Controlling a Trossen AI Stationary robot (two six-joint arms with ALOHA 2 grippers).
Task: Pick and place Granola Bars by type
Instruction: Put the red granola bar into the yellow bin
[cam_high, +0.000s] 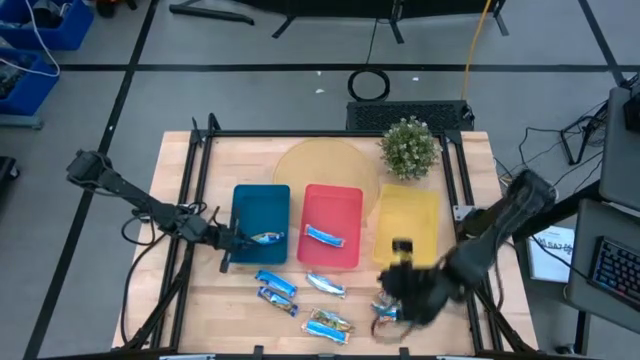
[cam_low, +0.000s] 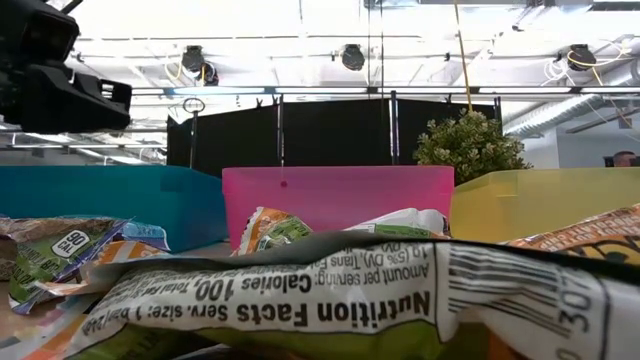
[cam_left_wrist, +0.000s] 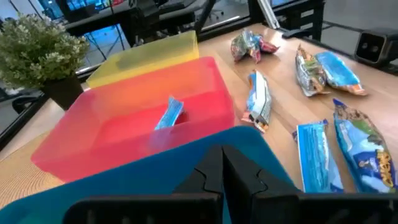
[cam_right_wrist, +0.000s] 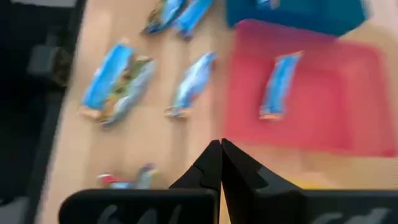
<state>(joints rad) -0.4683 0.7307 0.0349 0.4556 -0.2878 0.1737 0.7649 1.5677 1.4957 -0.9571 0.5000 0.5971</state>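
Observation:
Several blue-and-silver granola bars lie on the wooden table near its front edge (cam_high: 275, 283) (cam_high: 325, 285) (cam_high: 330, 323), and a crumpled one (cam_high: 385, 310) sits by the right arm. One bar rests in the red tray (cam_high: 325, 237) (cam_left_wrist: 173, 113). Another lies in the blue tray (cam_high: 268, 237), right beside my left gripper (cam_high: 243, 238). That gripper is shut at the blue tray's near left part, and its fingers (cam_left_wrist: 221, 171) show nothing between them. My right gripper (cam_high: 400, 250) (cam_right_wrist: 221, 155) is shut and empty above the yellow tray's near end.
The blue (cam_high: 260, 205), red (cam_high: 345, 200) and yellow (cam_high: 408, 205) trays stand side by side mid-table. Behind them are a round wooden board (cam_high: 320, 165) and a potted plant (cam_high: 410, 147). In the low view, bars (cam_low: 300, 290) crowd the front edge. Bare wood lies left of the blue tray.

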